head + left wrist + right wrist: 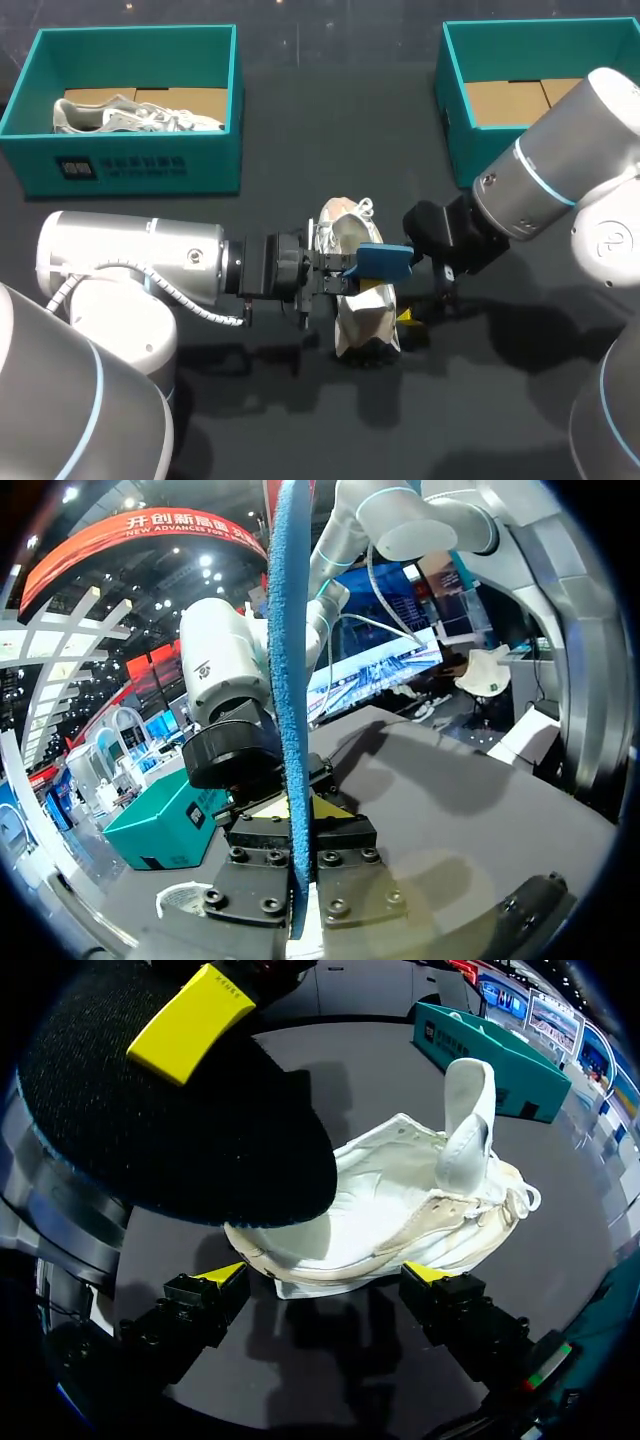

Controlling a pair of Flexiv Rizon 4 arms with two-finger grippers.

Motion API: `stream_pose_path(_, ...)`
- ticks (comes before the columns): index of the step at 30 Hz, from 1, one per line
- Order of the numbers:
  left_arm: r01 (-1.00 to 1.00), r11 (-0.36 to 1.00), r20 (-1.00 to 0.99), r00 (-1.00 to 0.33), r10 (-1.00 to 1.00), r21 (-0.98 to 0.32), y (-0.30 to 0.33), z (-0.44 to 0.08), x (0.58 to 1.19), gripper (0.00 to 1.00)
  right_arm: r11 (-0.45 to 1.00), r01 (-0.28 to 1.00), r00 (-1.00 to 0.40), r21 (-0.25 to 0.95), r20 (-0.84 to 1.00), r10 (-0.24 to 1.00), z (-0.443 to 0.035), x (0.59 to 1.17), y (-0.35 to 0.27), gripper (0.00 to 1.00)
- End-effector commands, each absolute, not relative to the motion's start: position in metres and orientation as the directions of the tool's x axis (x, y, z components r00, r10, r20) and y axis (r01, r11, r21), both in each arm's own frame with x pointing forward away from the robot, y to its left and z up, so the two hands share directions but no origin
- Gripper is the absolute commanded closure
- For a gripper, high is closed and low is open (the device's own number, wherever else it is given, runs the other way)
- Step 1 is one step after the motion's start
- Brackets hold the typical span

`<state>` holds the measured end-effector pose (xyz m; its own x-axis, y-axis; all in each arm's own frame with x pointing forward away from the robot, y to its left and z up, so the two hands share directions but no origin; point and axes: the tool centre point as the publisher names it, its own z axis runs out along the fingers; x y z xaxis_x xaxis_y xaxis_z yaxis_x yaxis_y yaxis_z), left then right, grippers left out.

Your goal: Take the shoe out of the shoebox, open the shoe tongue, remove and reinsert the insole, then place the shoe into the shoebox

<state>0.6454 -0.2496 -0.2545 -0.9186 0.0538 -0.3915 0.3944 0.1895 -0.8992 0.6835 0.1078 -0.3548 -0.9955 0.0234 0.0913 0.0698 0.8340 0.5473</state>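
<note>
The table (pixel 480 400) was a dark, matte surface with a teal shoebox at each far corner. The left shoebox (pixel 130 160) held a grey-white sneaker (pixel 130 117) lying on its side on a brown cardboard floor. In the right shoebox (pixel 455 110), partly hidden behind my right arm, I could see only brown cardboard (pixel 505 100).

The white shoe (pixel 350 235) lay out on the table, well apart from both boxes and roughly midway between my two arms. Its tongue (pixel 468 1110) stood up, folded away from the opening, and the laces (pixel 520 1195) hung loose at the far end.

My left gripper (pixel 300 810) was clenched on the blue insole (pixel 382 261). In the left wrist view the insole ran edge-on between the two yellow tips, pinched from both sides. It hung in the air above the shoe, its dark underside facing down. One of the left gripper's yellow fingertips (pixel 195 1020) showed against it in the right wrist view.

My right gripper (pixel 328 1278) was low at the table by the shoe's heel end. Its fingers were spread wide and held nothing. The heel sat just ahead of them, in line with the gap. I could not tell whether either tip touched the sole.
</note>
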Motion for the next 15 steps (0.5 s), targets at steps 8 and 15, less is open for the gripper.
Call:
stream_pose_path(8,0.365,0.202,-0.363,-0.931,0.045,-0.909,-0.268,-0.260,0.650,1.00,0.835,0.071,-0.996,0.546,0.090,0.025,-0.356,0.683,0.110,0.00)
stream_pose_path(15,0.355,0.202,-0.355,-0.934,0.037,-0.913,-0.272,-0.263,0.652,1.00,0.835,0.071,-0.996,0.546,0.090,0.025,-0.356,0.683,0.110,0.00)
